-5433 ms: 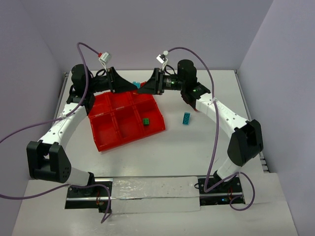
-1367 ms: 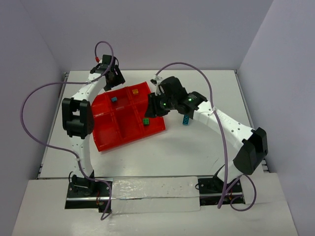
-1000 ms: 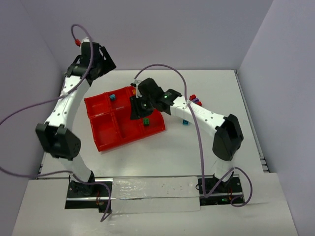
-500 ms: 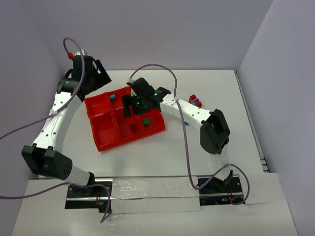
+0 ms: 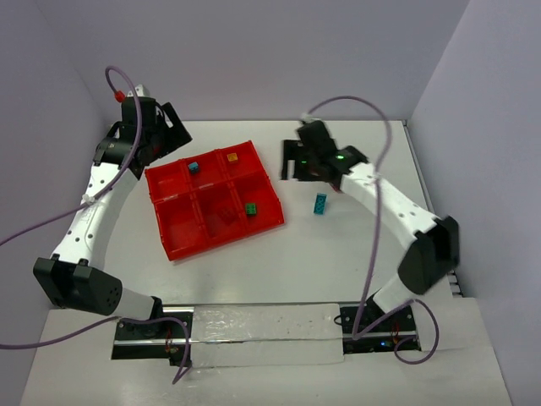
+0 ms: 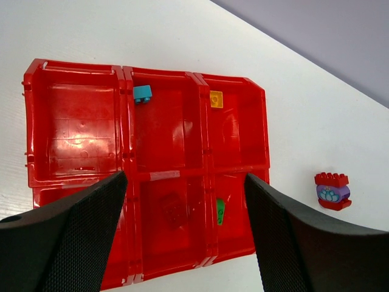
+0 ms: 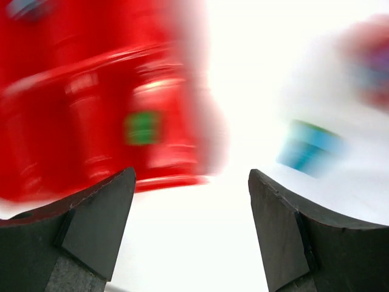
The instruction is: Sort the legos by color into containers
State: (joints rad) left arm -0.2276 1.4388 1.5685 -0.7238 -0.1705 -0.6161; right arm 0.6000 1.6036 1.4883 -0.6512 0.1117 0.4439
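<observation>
The red tray (image 5: 173,222) of containers lies at centre left. It holds a teal lego (image 5: 193,167), an orange lego (image 5: 232,157), a green lego (image 5: 251,208) and a red lego (image 5: 226,215), each in its own compartment. Another teal lego (image 5: 319,204) stands on the table right of the tray. My left gripper (image 5: 169,135) hovers open high over the tray's far left (image 6: 73,121). In its view a red and purple stack (image 6: 332,191) sits on the table. My right gripper (image 5: 289,167) is open and empty beside the tray's right edge; its view is blurred.
White table all round, with purple walls at the back and sides. The right arm's forearm (image 5: 380,199) stretches over the table's right half. Purple cables loop above both arms.
The right gripper opened over the tray, left the red lego in the middle near compartment, and swung right, off the tray. The left arm moved left and a little lower.
</observation>
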